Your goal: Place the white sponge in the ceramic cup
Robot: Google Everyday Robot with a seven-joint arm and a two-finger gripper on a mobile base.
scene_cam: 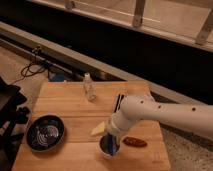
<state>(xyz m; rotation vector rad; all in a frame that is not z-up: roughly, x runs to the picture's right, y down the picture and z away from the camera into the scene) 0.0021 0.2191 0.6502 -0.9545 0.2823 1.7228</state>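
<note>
The ceramic cup (103, 149) is small and white and stands near the front edge of the wooden table (70, 107). The white sponge (112, 145) shows its blue face at the cup's mouth, reaching down into it. A pale cream part (98, 130) sticks out up and to the left just above the rim. My gripper (108, 134) comes in from the right on a white arm (165, 114) and hangs directly over the cup, touching or nearly touching the sponge. The arm's end hides the back of the cup.
A dark bowl with a swirl pattern (45, 133) sits at the front left. A small clear bottle (89, 87) stands at the back middle. A reddish-brown oblong object (135, 142) lies just right of the cup. Black equipment (9, 107) stands left of the table.
</note>
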